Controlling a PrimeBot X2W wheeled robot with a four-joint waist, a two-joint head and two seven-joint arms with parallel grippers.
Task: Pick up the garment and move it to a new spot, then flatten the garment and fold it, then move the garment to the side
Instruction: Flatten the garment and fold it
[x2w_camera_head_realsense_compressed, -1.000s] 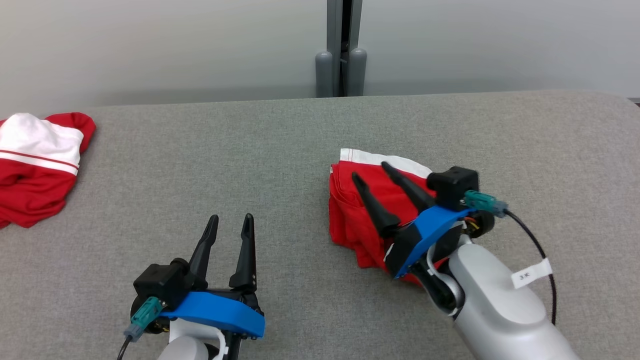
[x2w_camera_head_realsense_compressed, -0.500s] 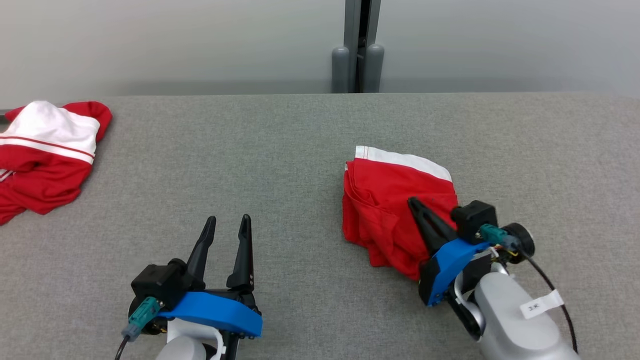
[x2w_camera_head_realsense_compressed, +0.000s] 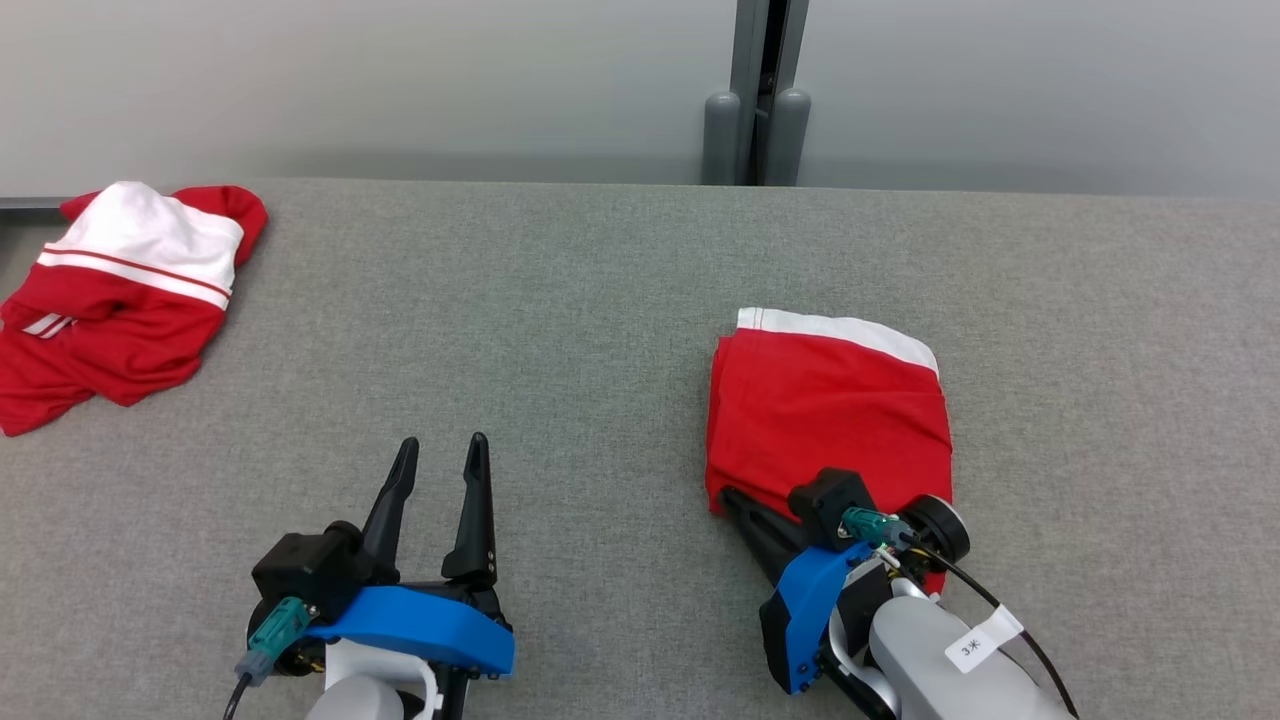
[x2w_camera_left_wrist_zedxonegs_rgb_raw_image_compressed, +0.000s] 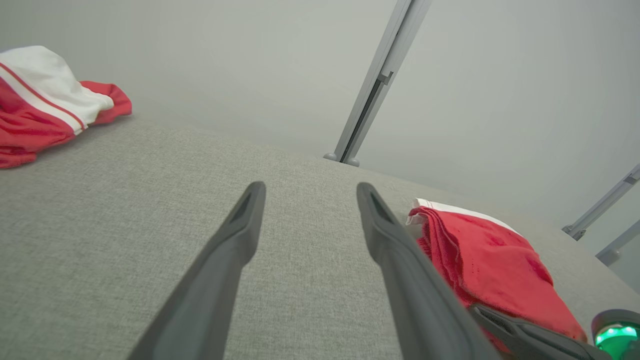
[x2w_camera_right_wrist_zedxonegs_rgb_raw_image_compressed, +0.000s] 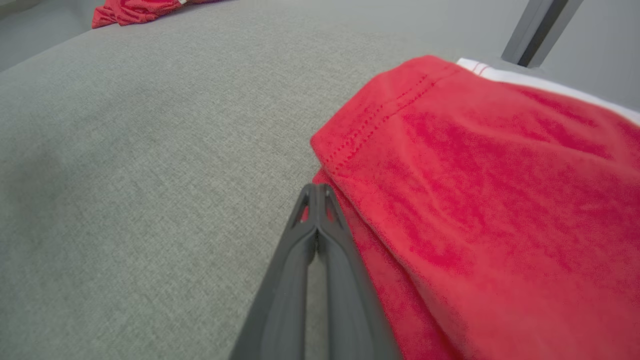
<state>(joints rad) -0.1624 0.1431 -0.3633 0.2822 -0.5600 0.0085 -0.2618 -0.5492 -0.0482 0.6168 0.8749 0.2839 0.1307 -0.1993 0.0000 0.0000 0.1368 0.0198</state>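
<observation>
The garment (x2w_camera_head_realsense_compressed: 830, 420) lies on the table (x2w_camera_head_realsense_compressed: 560, 330), second garment (x2w_camera_head_realsense_compressed: 120, 290) far left.

Left gripper (x2w_camera_head_realsense_compressed: 440, 450) sat low, fingers (x2w_camera_head_realsense_compressed: 474, 500) spread apart, pointing forward. Right gripper (x2w_camera_head_realsense_compressed: 732, 497) sat low, fingers (x2w_camera_right_wrist_zedxonegs_rgb_raw_image_compressed: 296, 260) pressed together.

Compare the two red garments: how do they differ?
The folded garment is a compact rectangle; the crumpled garment a loose heap. The folded garment shows a narrow white band; the crumpled garment a broad white panel with a red stripe. The folded garment lies by the shut right end effector; the crumpled garment at the far left of the table. Both are red and white.
</observation>
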